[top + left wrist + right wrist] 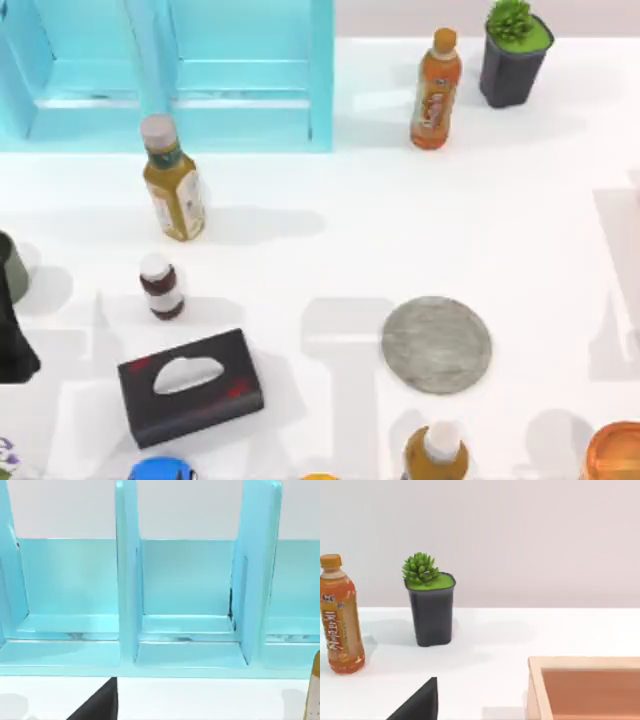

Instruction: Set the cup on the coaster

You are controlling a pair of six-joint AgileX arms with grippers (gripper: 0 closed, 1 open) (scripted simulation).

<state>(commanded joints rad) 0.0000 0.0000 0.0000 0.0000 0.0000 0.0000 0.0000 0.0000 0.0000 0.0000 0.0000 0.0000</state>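
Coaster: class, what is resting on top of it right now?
Nothing: the coaster shows its whole bare grey face. The cup stands far off at the table's left edge, partly cut off by the frame.

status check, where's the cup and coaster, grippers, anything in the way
Cup at table's far left edge, black arm part beside it. Coaster bare, right of centre. Small bottle and black tissue box stand between them.

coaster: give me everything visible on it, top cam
The coaster is a flat round disc, mottled grey and stone-like in look, with no markings that I can make out. It lies flat on the white table, right of centre toward the near edge. Nothing rests on it and nothing touches it: the capped yellow bottle stands just nearer the front edge, apart from it, and the black tissue box sits well to its left. The cup is far off at the table's left edge.
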